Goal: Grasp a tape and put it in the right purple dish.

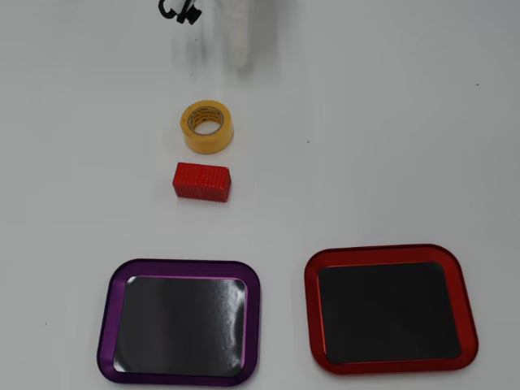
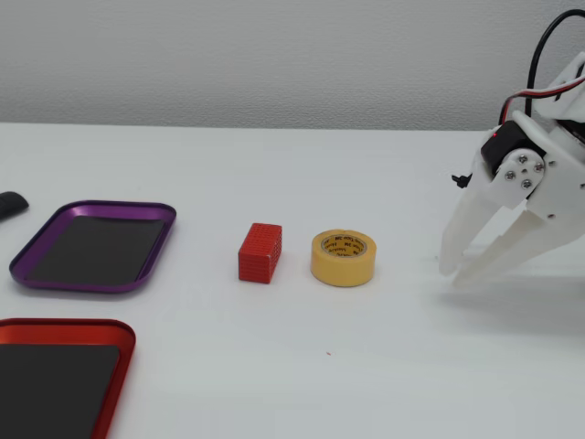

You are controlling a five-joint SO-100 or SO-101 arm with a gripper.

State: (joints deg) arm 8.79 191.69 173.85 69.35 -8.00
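Overhead view: the tape [image 1: 206, 126] lies flat on the white table [image 1: 374, 122], the red block [image 1: 201, 181] just beside it at six o'clock. The purple dish [image 1: 110, 301] sits well apart, bare, toward seven o'clock, the red tray [image 1: 309, 301] alongside. In the fixed view, the gripper [image 2: 452, 273] hangs near the tape at three o'clock, tips slightly parted, holding nothing.

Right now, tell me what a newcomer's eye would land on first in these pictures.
The bright yellow tape roll and the red block stand close together but apart on the bare white table. In the overhead view the purple-rimmed tray and the red-rimmed tray lie empty side by side along the bottom edge. In the fixed view the white pincer hangs at the right with fingers slightly parted, well clear of the tape.
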